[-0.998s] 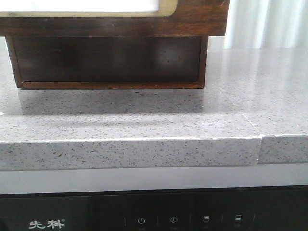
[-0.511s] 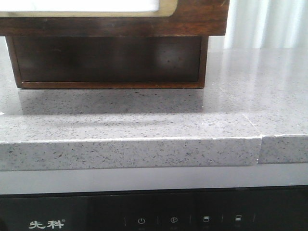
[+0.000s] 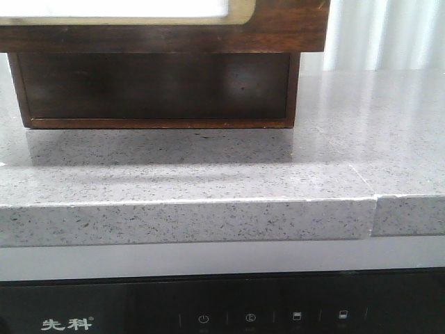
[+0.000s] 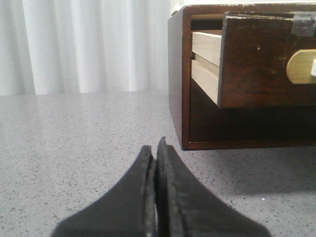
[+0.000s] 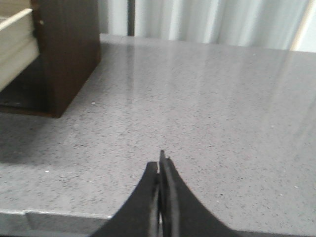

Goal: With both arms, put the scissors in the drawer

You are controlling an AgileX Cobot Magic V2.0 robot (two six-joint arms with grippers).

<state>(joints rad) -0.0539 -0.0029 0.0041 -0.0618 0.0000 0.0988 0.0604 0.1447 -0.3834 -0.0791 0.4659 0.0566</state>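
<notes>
- Your left gripper (image 4: 155, 148) had its black fingers pressed together with nothing between them, low over the speckled grey countertop (image 4: 74, 148).
- Your right gripper (image 5: 160, 165) was likewise closed on nothing, above the same countertop near its front edge.
- The drawer (image 4: 261, 59) stood partly pulled out of the dark wooden cabinet (image 4: 178, 79), its pale side board showing.
- From the front, the drawer's brown front with the pale panel overhung the cabinet's lower recess (image 3: 153, 87).
- You had no scissors in any view.
</notes>
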